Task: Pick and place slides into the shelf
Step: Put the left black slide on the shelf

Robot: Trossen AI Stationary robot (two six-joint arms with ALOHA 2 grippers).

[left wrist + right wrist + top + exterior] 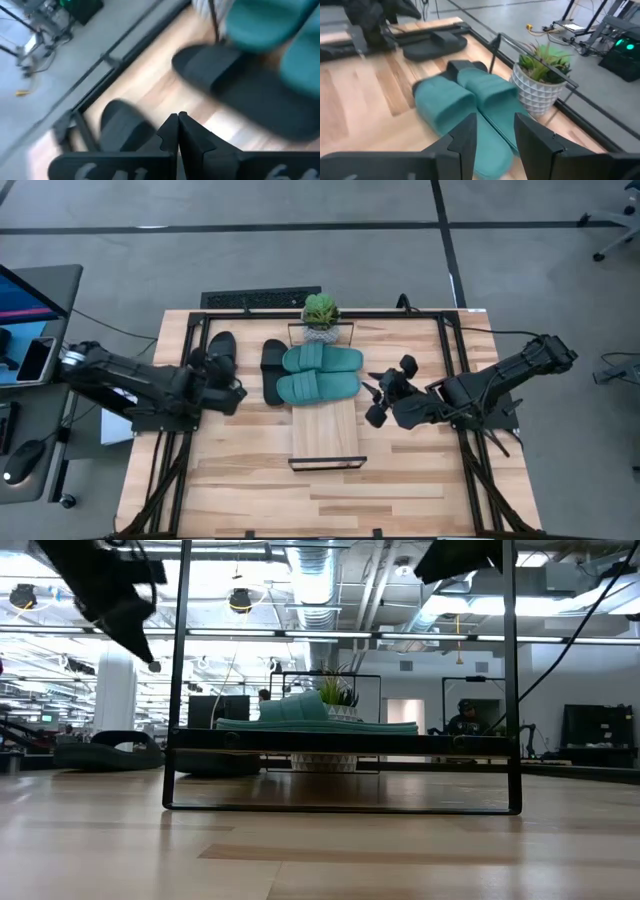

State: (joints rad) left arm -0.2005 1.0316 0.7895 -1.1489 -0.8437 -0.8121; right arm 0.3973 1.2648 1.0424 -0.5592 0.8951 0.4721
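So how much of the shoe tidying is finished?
About half: two teal-green slide sandals lie side by side on the light-wood shelf board. Nothing is held: the open right gripper hangs beside them; the shut left gripper hangs between two black slides on the table, not yet shelved.

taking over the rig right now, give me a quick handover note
Left gripper: shut, empty, over the table left of the shelf, by the black slides.
Right gripper: open, empty, just right of the shelf, next to the teal slides.
Slides: both teal slides lie side by side across the shelf's far end, near the plant. One black slide lies on the table against the shelf's left edge; the other black slide lies farther left, by the left gripper.
Done: two teal slides on the shelf.
Left: both black slides; the shelf's near half is bare.
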